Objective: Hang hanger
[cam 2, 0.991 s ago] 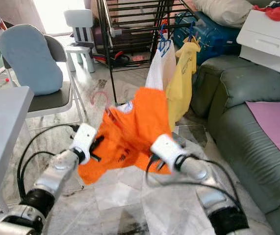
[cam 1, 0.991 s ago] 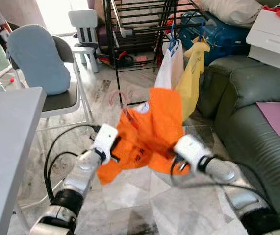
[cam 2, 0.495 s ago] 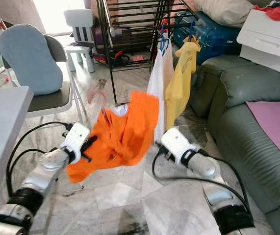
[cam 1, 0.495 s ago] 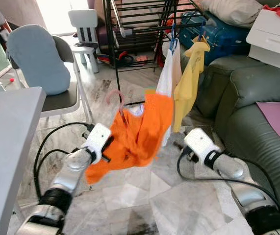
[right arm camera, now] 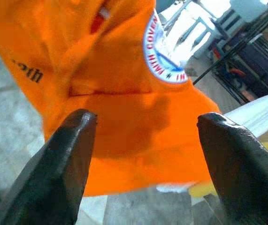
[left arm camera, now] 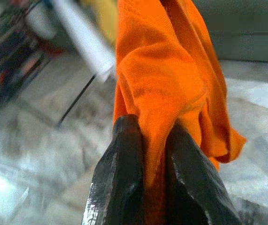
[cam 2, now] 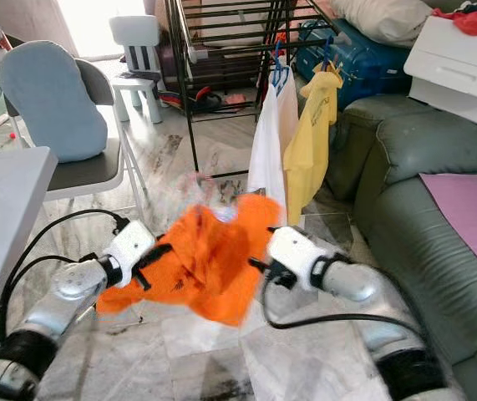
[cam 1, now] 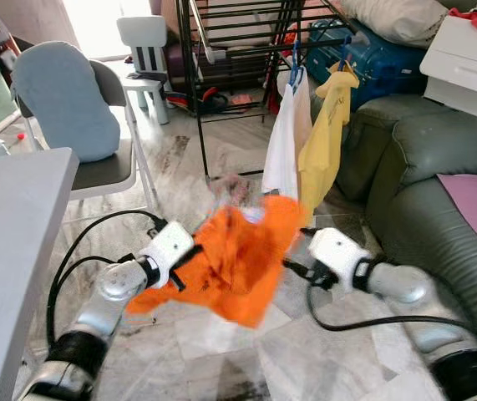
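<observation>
An orange shirt (cam 1: 238,263) on a pink hanger, whose hook (cam 1: 231,188) is blurred, hangs low over the floor in front of me. My left gripper (left arm camera: 155,154) is shut on a fold of the shirt's cloth at its left side. My right gripper (right arm camera: 145,124) is open, close to the shirt's right edge, with the cloth just beyond its fingertips. Behind stands a black drying rack (cam 1: 221,50); a white shirt (cam 1: 281,146) and a yellow shirt (cam 1: 322,138) hang from its front rail on blue hangers.
A chair with a blue cushion (cam 1: 67,100) and a grey table (cam 1: 4,225) stand to the left. A green sofa (cam 1: 438,184) runs along the right, with a white drawer unit (cam 1: 468,58) behind it. A small white chair (cam 1: 144,42) sits far back.
The orange shirt has dropped lower and swings, blurred. My right gripper, on the shirt one second ago and then apart from it, has come back to its right edge.
</observation>
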Available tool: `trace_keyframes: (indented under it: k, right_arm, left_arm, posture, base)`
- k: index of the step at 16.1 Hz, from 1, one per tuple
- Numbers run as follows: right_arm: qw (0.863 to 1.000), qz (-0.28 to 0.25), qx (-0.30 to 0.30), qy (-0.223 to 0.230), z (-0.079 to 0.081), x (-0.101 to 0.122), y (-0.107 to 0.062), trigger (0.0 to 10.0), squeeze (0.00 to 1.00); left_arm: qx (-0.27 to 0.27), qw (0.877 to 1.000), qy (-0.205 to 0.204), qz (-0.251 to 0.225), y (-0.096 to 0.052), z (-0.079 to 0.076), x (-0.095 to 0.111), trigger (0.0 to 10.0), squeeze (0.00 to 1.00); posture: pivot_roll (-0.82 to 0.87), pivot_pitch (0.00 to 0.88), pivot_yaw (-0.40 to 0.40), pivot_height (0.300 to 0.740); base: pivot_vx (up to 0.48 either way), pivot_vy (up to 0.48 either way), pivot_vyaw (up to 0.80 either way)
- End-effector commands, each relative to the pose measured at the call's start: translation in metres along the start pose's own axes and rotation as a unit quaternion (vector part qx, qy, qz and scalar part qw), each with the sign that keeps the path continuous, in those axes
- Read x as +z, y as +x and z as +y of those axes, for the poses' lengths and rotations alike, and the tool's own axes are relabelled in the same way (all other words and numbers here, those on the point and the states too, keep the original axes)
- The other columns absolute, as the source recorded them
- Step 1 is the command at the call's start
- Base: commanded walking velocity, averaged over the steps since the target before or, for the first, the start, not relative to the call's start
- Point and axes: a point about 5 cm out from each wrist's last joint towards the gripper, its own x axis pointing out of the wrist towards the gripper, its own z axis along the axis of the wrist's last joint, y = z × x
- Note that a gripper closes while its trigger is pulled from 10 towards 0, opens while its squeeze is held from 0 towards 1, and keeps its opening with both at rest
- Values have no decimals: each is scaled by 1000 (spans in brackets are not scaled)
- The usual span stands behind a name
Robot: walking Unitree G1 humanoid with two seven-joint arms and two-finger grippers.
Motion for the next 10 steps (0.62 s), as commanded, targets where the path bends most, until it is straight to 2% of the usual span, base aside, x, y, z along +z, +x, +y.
trace_keyframes:
  k: [1,2,4,7,10]
  right_arm:
    - [1000,-17,4,-9,-6,9,-1,10000,1000]
    - [1000,-18,-2,-12,-15,11,-4,10000,1000]
    - [1000,-28,8,-9,-23,15,-8,10000,1000]
    - [999,-36,27,-15,-25,20,-11,10000,1000]
    - [998,-34,59,-9,-29,21,-16,10000,1000]
  left_arm:
    - [-17,999,24,-33,-1,1,12,0,0]
    - [-39,998,41,-41,-3,-2,13,0,0]
    - [-61,995,46,-66,-4,-7,19,0,0]
    - [-89,990,63,-90,-6,-15,23,0,0]
    - [-99,985,78,-115,-8,-14,32,0,0]
  posture:
    - [-183,0,38,740]
    - [-185,0,37,740]
    - [-186,0,34,740]
    - [-183,0,32,740]
    - [-183,0,37,740]
  base:
    - [0,0,0]
    - [0,0,0]
    - [0,0,0]
    - [0,0,0]
    - [0,0,0]
